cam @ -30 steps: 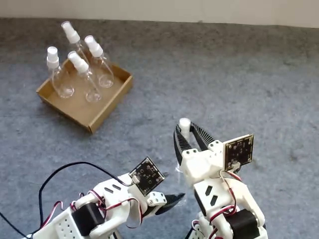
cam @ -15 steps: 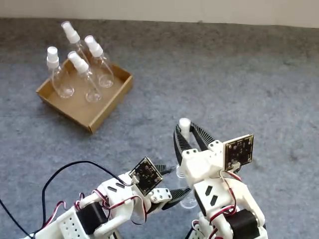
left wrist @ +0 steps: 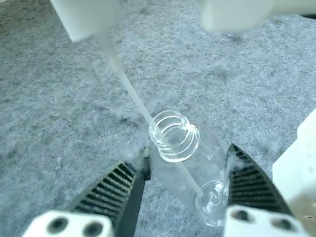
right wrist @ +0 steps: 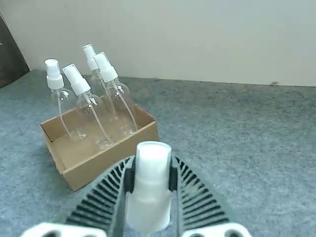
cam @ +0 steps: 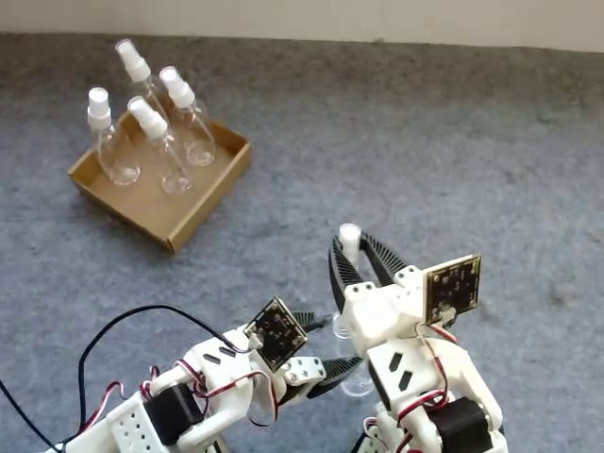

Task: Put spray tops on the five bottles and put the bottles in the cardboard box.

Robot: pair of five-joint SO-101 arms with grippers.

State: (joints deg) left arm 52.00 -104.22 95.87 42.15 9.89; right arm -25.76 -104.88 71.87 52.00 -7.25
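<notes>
I am counting four capped bottles (cam: 193,132) standing in the box (cam: 203,203). A fifth bottle (left wrist: 170,138), uncapped, is tilting well apart from the box, with my left gripper's (left wrist: 187,159) fingers holding it. My right gripper (right wrist: 152,163) is pinching the one spray top (right wrist: 150,190), whose tube is running into that bottle's neck. Grey felt is covering the worktop (cam: 425,151), and a pale wall (right wrist: 197,34) is rising behind the box.

Soft, even light covers the grey carpet (cam: 444,142), shadows faint, with small glints on the clear bottle (left wrist: 197,148).
</notes>
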